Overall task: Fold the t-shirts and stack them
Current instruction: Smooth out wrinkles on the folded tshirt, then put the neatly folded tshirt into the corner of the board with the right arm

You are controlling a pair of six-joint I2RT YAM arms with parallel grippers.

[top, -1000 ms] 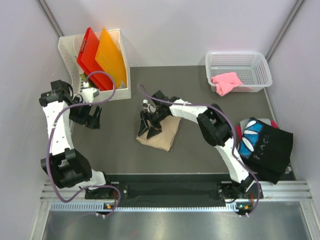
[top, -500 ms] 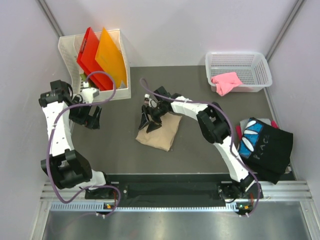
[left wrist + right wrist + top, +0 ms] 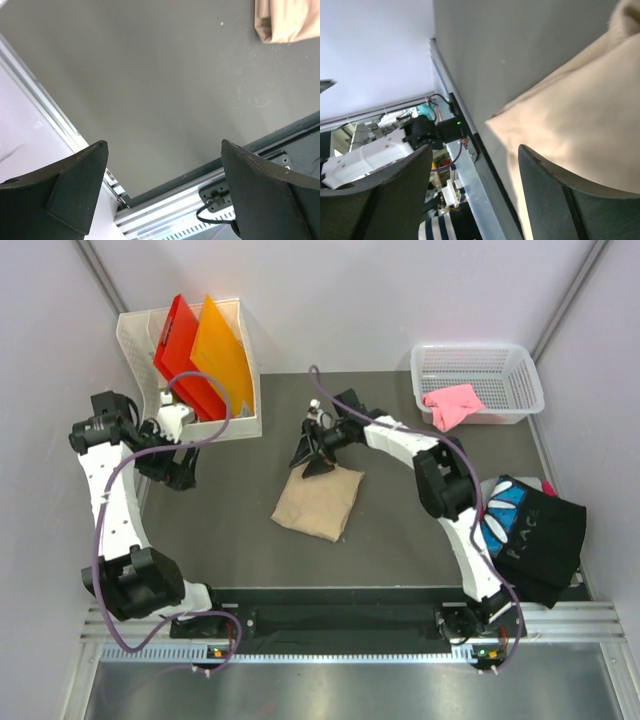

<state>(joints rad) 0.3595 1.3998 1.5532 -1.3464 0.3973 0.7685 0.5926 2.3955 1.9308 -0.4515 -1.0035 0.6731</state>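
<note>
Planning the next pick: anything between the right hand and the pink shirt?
Nothing lies on the table between them. The right hand hangs open at the folded tan shirt's far edge. The pink shirt drapes over the near rim of the white basket, so only that rim could get in the way.

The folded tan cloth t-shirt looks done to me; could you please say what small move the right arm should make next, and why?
Probably swing the right gripper toward the pink cloth t-shirt on the white basket's rim. The tan cloth t-shirt lies folded, the gripper hangs open over its far edge, and the pink one looks unfolded.
</note>
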